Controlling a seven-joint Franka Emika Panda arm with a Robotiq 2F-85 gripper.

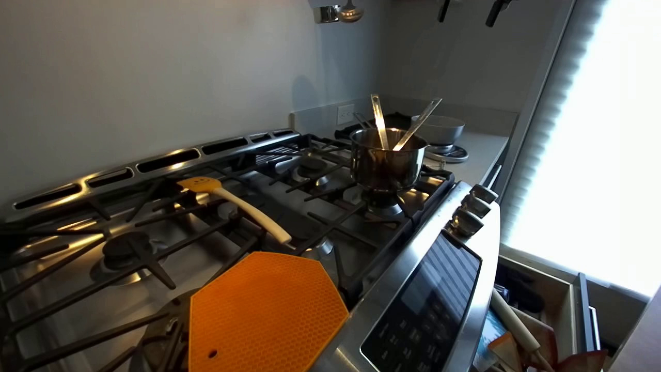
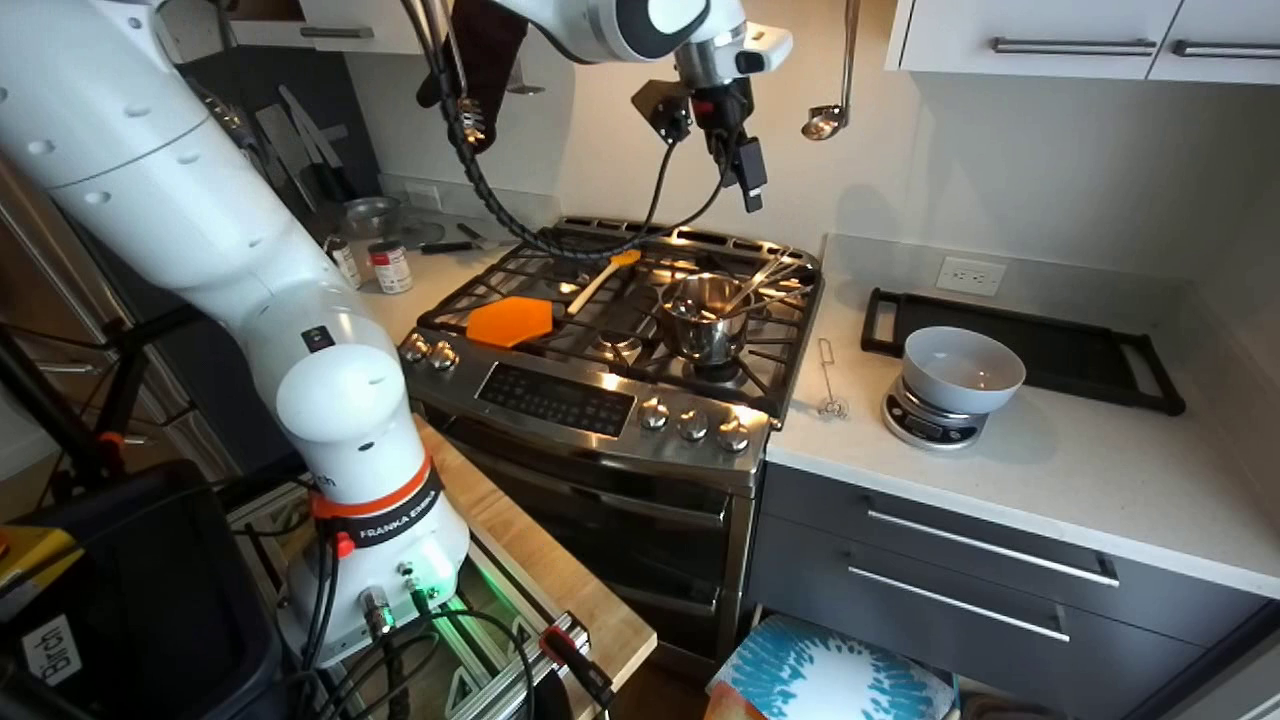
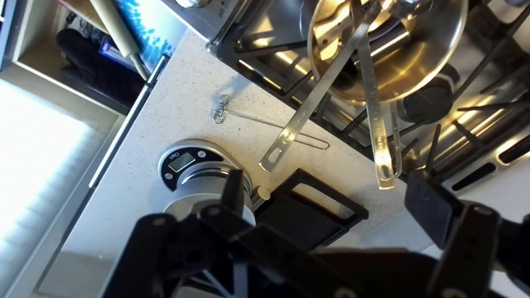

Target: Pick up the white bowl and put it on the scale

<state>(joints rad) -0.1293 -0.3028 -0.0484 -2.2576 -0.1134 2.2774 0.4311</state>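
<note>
The white bowl (image 2: 963, 370) sits on the round silver scale (image 2: 930, 430), resting on the counter right of the stove. It also shows in an exterior view (image 1: 439, 130), with the scale (image 1: 457, 154) under it. In the wrist view the scale's display side (image 3: 191, 155) is visible, and the bowl (image 3: 182, 203) is partly hidden behind a finger. My gripper (image 2: 752, 190) is up in the air above the back of the stove, well away from the bowl. In the wrist view my gripper (image 3: 330, 198) has its fingers wide apart with nothing held between them.
A metal pot (image 2: 703, 320) with long-handled utensils stands on the stove. An orange mat (image 2: 510, 320) and a spatula (image 2: 603, 280) lie on the grates. A black tray (image 2: 1060, 355) lies behind the bowl, a small whisk (image 2: 828, 385) beside the scale. A ladle (image 2: 826, 120) hangs near the gripper.
</note>
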